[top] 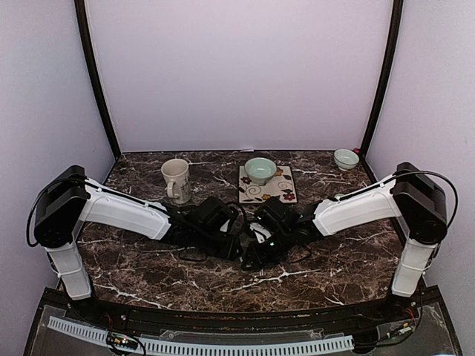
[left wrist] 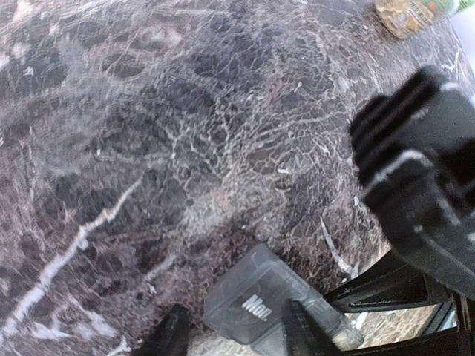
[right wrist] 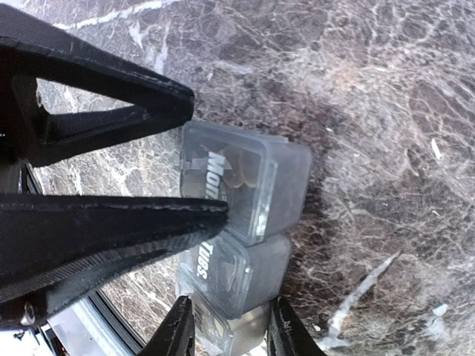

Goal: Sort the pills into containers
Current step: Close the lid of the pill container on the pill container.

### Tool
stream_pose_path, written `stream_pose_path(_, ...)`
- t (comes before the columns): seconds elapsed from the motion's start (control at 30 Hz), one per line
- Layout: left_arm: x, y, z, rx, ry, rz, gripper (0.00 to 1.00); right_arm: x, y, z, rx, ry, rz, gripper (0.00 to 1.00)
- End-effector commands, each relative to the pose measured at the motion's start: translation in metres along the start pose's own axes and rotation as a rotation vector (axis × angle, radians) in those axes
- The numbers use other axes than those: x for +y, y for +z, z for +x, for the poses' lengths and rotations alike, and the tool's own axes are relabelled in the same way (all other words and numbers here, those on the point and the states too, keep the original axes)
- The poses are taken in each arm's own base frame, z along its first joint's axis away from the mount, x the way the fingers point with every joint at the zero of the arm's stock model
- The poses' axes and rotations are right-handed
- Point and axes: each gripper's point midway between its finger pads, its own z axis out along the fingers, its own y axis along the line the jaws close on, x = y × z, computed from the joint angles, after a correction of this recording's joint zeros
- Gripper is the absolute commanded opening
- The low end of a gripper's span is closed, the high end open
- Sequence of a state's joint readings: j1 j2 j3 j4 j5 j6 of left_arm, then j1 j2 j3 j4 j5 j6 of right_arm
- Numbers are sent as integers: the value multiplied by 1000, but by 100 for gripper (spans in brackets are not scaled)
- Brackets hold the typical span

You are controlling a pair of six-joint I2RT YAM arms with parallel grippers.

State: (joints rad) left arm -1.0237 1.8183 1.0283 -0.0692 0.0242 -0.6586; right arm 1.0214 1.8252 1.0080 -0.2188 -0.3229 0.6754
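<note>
The containers (right wrist: pixel 278 193) are a dark grey translucent strip of three joined lidded compartments lying on the marble table; two lids read "Mon." and "Tues". My right gripper (right wrist: pixel 231 330) has a finger against each side of the third compartment, closing on it. In the left wrist view the "Mon." end of the containers (left wrist: pixel 249 293) lies between the fingers of my left gripper (left wrist: pixel 236 328). These stand open: one finger rests on the lid, the other is apart from the box. In the right wrist view one of the left arm's fingers (right wrist: pixel 148 215) lies across the Mon–Tues join. I can make out no pills.
A cream mug (top: pixel 176 180) stands at the back left. A pale green bowl (top: pixel 260 170) sits on a floral tile (top: pixel 286 191) behind the grippers. A small bowl (top: pixel 346 158) is at the back right. Both arms meet at the table's middle (top: pixel 249 239), hiding the strip from above.
</note>
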Motion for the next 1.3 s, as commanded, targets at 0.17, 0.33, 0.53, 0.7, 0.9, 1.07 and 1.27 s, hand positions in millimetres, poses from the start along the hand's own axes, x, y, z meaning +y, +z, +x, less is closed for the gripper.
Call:
stream_pose_path(0.17,1,-25,-14,-67,-59,-1,78,-32,29,52,169,34,59,27)
stream_pose_path(0.33,9,-37,-8,-94,-125,6,81,-30,27,50,157,70,15,25)
stream_pose_path(0.53,23,-55,3,-152,-241,25,81,-24,21,43,138,101,-46,23)
stream_pose_path(0.7,25,-69,7,-193,-272,70,81,-15,12,30,113,108,-97,21)
stream_pose_path(0.9,27,-74,16,-192,-253,100,80,-10,-2,12,92,108,-142,20)
stream_pose_path(1.07,31,-83,17,-225,-272,112,80,-21,-7,-4,79,123,-149,20)
stream_pose_path(1.27,33,-89,20,-226,-236,104,79,-33,-4,-8,175,24,-129,20)
